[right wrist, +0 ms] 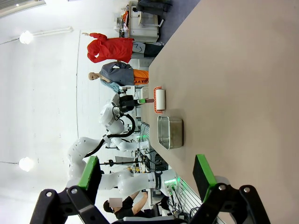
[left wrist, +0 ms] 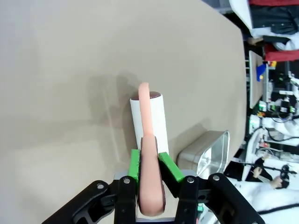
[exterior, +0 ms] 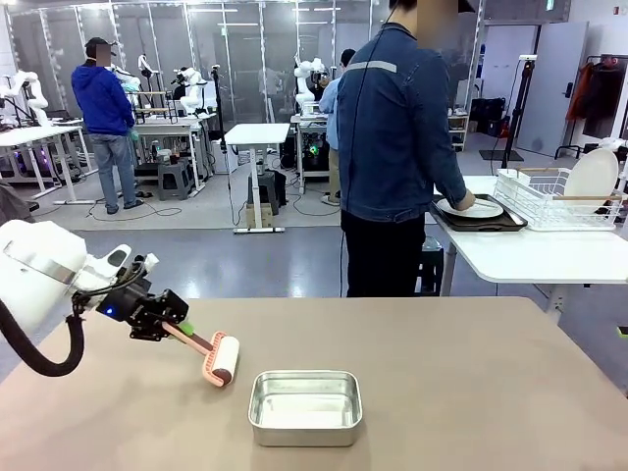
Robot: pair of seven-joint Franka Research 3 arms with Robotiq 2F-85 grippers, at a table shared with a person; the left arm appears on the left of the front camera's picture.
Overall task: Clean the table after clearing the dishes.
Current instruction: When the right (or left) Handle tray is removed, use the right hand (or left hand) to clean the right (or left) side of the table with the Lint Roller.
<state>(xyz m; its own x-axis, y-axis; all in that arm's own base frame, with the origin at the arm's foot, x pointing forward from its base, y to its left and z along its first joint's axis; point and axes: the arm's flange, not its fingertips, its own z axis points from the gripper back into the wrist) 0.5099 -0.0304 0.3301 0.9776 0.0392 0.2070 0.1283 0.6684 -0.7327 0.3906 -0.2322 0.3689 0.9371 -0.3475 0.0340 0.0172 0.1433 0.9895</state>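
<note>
The left arm's fingers [left wrist: 169, 167] are clamped tight on the pink handle of a lint roller [left wrist: 158, 122], whose white roll meets the tan counter [exterior: 471, 373] near a steel pan [exterior: 305, 405]. The right arm's fingers [right wrist: 203, 170] stand wide apart, empty. A white plate [exterior: 473, 208] sits on a dark tray [exterior: 496, 225] on a white side counter [exterior: 530, 257], under the person's hand [exterior: 461, 201].

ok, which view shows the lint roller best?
Left wrist view: the lint roller is close-up, its pink handle clamped in the left gripper. Front view shows it smaller, side-on; right wrist view, tiny and far off.
</note>
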